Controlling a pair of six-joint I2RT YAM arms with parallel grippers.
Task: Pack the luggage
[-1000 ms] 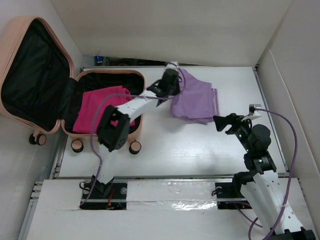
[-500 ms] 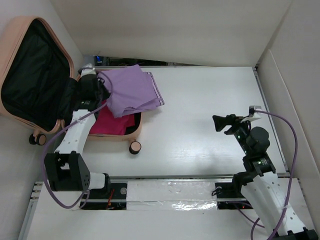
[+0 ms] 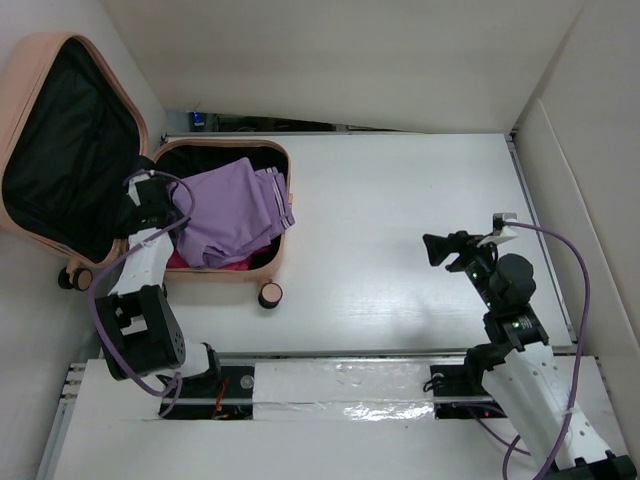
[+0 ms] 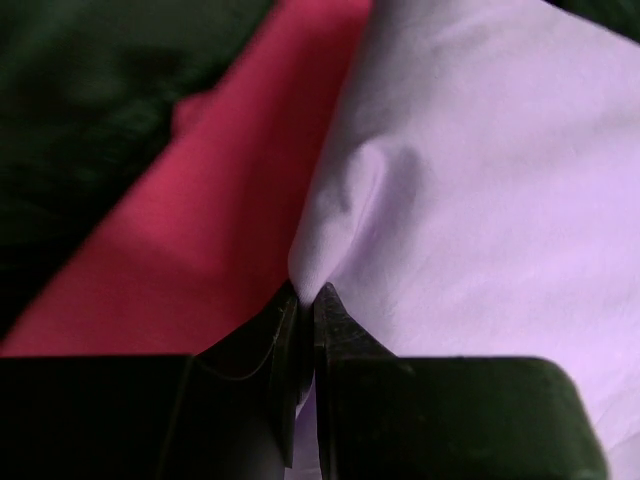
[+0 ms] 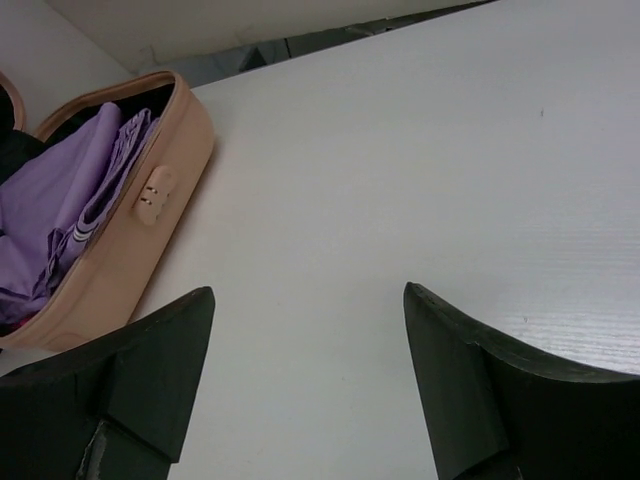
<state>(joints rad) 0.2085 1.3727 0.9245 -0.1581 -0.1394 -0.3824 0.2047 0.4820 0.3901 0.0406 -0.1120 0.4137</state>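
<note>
Jaws of the left gripper clench a fold of the lilac folded garment, just swung off the white worktop into the peach-pink hard-shell suitcase at ten o'clock, so letting go seems next, while the right gripper gapes.

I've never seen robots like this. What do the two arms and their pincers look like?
The left arm and right arm have white shells dotted with small holes, linked by chunky black joints. A purple cable loops loosely along each. The left end effector and right end effector are black; the right one's two fingers are flat, blunt wedges.
</note>
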